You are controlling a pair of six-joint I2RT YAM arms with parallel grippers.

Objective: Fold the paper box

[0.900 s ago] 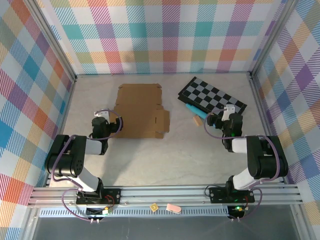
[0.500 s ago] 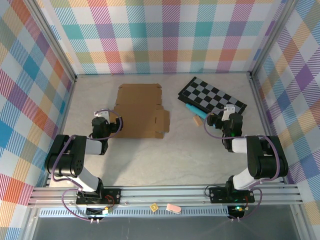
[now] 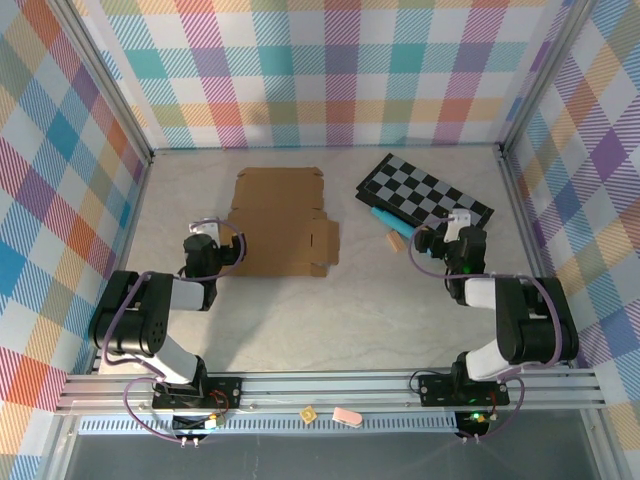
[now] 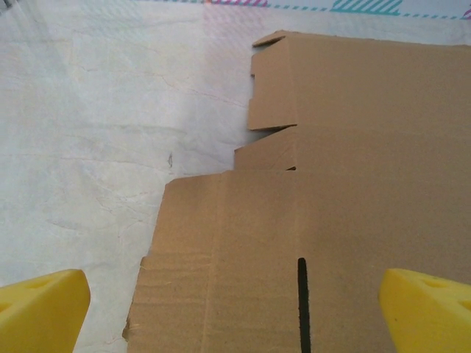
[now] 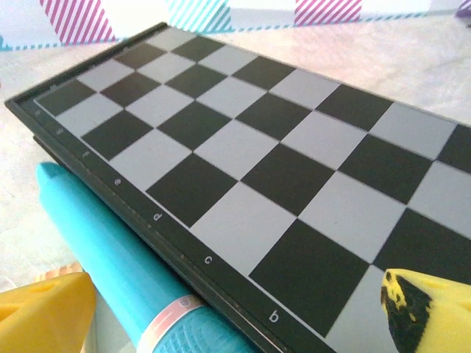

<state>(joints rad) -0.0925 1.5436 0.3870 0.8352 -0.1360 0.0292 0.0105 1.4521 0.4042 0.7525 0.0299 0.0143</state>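
Box (image 3: 278, 222) lies flat, left tool (image 3: 204, 243) and right tool (image 3: 461, 234) both released; left tool should catch the near flap edge first.

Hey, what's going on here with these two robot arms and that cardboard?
Two arms are set to fold the paper box, which lies flat and unfolded on the table. The left gripper is open at the box's near left edge, holding nothing. The right gripper is open and empty too, facing the checkered board and a teal marker beside it. No fold has been made yet.
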